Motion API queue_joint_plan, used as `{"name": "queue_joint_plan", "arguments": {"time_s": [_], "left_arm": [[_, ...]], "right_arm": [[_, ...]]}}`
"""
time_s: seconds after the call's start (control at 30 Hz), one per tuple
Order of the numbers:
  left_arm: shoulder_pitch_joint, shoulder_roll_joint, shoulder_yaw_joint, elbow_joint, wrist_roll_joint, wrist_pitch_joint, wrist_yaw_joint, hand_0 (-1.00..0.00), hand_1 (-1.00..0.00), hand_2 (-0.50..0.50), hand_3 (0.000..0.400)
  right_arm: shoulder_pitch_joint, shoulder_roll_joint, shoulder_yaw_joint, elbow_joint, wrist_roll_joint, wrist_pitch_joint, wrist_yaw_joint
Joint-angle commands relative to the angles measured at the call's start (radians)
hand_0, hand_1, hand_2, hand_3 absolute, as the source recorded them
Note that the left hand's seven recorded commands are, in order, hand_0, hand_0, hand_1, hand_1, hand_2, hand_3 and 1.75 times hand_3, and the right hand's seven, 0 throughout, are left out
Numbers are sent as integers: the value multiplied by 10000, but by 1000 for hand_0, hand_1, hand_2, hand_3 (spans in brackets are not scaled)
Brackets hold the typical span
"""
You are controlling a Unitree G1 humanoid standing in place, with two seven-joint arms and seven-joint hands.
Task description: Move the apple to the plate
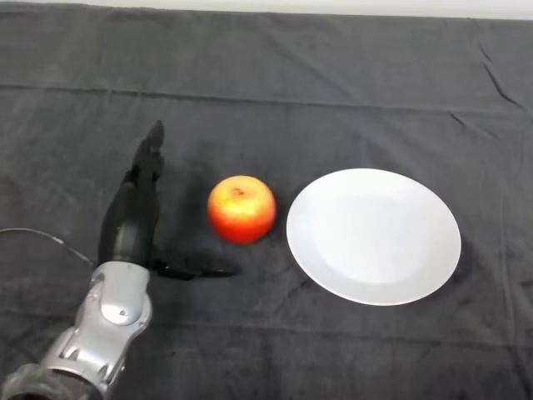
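A red and yellow apple [241,208] sits upright on the dark cloth, just left of a white plate [374,236] that holds nothing. My left hand [133,212] lies to the left of the apple, a short gap away and not touching it. Its fingers [150,158] stretch straight toward the far side of the table. The thumb [196,269] points right, low along the cloth, ending just below the apple's near left side. The hand is open with nothing in it.
The dark cloth [333,92] covers the whole table, with creases running across the far part. A pale strip [466,8] of the background shows along the top edge.
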State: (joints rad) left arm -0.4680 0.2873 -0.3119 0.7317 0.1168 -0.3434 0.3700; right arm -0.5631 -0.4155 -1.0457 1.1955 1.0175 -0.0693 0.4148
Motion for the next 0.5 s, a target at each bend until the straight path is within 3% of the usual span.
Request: {"name": "queue_joint_plan", "arguments": {"time_s": [0.03,0.5], "left_arm": [[-534,-67,-219,527,-27,-289,130,0,0,0,0],[-1626,-718,-1102,2259,-433,-789,120,0,0,0,0]], "right_arm": [[159,-15,-90,-398,113,-5,-86],[140,-42,-105,-329,125,-17,-48]]}}
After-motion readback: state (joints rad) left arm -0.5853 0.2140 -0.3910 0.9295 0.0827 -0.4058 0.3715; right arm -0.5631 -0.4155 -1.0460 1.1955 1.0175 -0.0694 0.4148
